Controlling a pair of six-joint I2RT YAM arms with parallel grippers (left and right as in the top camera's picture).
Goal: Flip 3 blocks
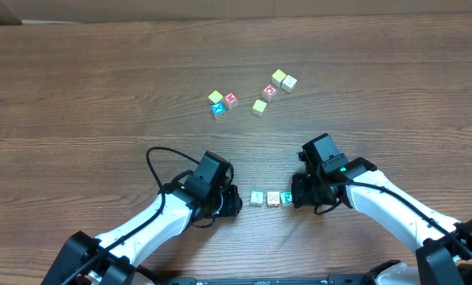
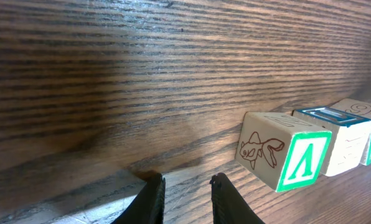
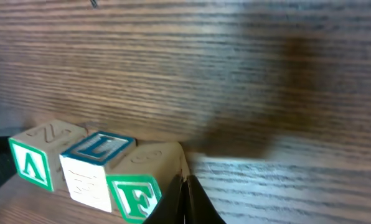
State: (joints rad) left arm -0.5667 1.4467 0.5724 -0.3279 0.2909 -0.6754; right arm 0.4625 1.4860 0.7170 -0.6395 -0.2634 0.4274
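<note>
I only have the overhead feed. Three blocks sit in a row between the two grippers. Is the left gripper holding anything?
Observer: No. In the left wrist view the left gripper has its fingers slightly apart, with only bare table between them.
Operator: Which block is nearest to it?
Observer: The A block. It shows a green A on one side face and a fish drawing on the adjoining face.
Operator: And the right gripper?
Observer: The right gripper is shut, with its tips right beside the F block. I cannot tell whether they touch it.
</note>
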